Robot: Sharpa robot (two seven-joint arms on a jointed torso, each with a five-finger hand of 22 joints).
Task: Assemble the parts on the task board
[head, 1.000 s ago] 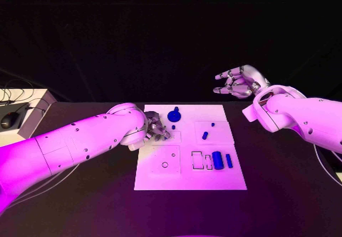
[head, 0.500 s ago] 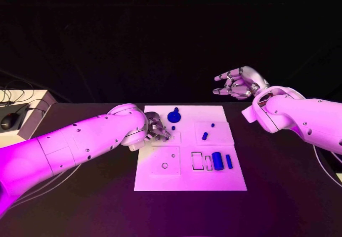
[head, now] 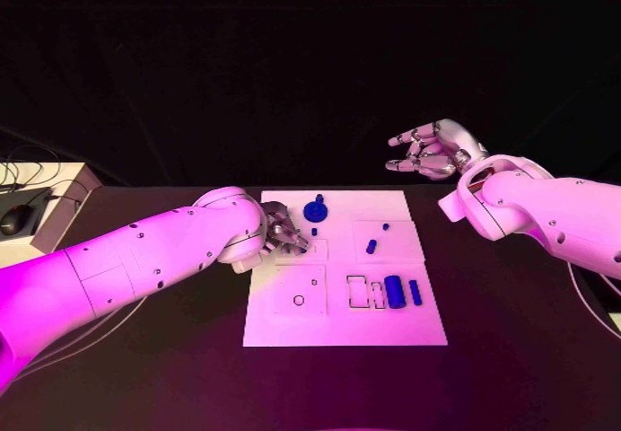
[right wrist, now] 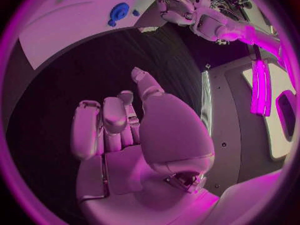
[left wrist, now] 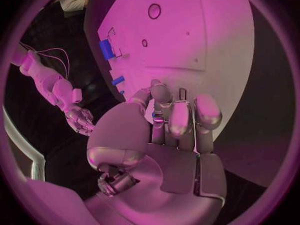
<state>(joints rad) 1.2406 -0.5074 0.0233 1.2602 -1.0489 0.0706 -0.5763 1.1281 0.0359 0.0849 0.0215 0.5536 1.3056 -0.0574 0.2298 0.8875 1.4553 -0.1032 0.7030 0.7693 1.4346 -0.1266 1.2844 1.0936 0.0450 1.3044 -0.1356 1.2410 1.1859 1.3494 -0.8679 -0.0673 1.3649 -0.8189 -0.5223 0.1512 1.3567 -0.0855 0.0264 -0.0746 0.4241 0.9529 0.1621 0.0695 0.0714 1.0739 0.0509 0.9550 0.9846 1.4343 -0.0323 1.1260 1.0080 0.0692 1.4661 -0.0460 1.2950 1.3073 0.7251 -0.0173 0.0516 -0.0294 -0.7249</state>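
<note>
Head view: your left hand (head: 283,229) sits low over the left part of the task board (head: 345,332), fingers curled in together. In the left wrist view a small blue part (left wrist: 154,115) shows between the fingers (left wrist: 178,119), so it looks pinched there, though most of it is hidden.

Your right hand (head: 431,150) hangs in the air beyond the board's far right corner, well apart from it. Its fingers are loosely bent and apart, nothing in them; right wrist view agrees (right wrist: 125,130).

Board lies in the middle of the black bench (head: 155,377). On it you have:
- a round blue part with a stub (head: 317,211) at the far edge, just beside the left hand
- a small blue peg (head: 313,232) near the left fingertips
- a short blue piece (head: 371,246) lying tilted on the right square panel
- two upright blue blocks, a wider one (head: 393,292) and a slimmer one (head: 415,292), side by side at the near right, next to two outlined slots

A computer mouse (head: 17,218) and cables sit off the bench's left end.
</note>
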